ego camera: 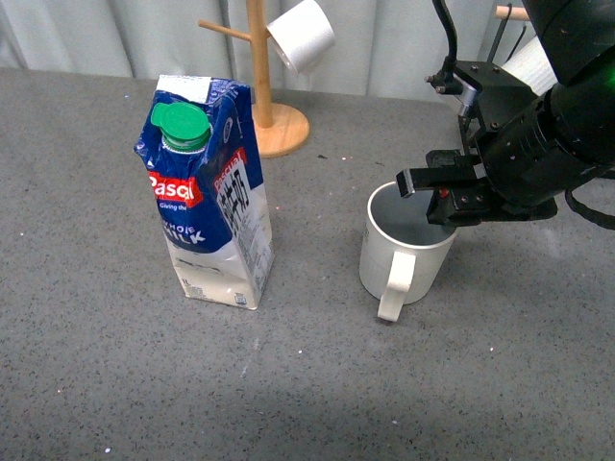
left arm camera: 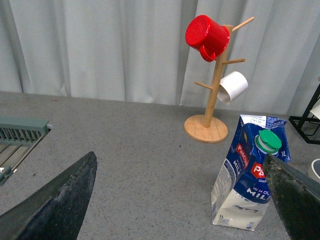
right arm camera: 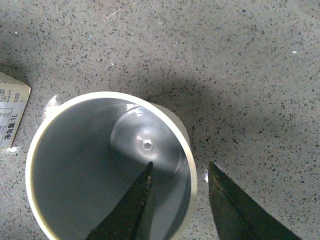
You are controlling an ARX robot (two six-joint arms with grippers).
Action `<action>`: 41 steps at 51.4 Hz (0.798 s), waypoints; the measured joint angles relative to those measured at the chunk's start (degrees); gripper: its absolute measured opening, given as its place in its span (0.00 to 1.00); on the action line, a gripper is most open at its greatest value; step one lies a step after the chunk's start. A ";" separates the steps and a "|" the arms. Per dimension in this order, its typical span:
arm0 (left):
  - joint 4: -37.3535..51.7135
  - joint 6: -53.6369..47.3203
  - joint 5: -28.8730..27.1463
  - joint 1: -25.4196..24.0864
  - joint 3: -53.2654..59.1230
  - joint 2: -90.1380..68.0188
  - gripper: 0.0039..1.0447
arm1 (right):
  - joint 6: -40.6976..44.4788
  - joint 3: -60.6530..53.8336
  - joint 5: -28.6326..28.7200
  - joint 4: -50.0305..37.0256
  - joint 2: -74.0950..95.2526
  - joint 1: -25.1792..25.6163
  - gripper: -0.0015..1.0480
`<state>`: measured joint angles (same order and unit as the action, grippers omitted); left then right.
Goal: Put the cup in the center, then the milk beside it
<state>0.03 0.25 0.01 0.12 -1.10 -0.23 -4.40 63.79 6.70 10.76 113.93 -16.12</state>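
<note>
Cream-white cup (ego camera: 384, 259), grey-blue inside, rim between parted fingers (right arm camera: 132, 207) of right hand (right arm camera: 180, 167); left hand (left arm camera: 180, 157) likewise apart.

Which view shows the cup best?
Front view: nearly the whole cup, handle included, stands in plain sight. Right wrist shows only its rim and grey inside, close up; left wrist, barely a sliver at the frame's edge.
</note>
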 joint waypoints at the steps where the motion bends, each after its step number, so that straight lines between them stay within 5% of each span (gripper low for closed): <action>1: 0.00 0.00 0.00 0.00 0.00 0.00 0.94 | -0.09 0.00 0.04 -0.28 -0.02 0.00 0.37; 21: 0.00 0.00 0.00 0.00 0.00 0.00 0.94 | -2.80 -7.13 -3.56 -12.85 -10.21 1.81 0.93; 32: 0.00 0.00 0.00 0.00 0.00 0.00 0.94 | 0.35 -15.32 -7.17 -27.36 -17.22 1.97 0.90; 36: 0.00 0.00 0.04 0.00 0.00 0.00 0.94 | 2.64 -23.78 -18.10 -52.19 -16.90 1.81 0.76; 41: 0.00 0.00 -0.04 0.00 0.00 -0.02 0.94 | 3.63 -32.50 -18.73 -69.55 -17.90 3.41 0.61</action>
<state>0.03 0.25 -0.03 0.12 -1.10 -0.25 -0.78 31.29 -12.03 -58.78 96.03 -12.71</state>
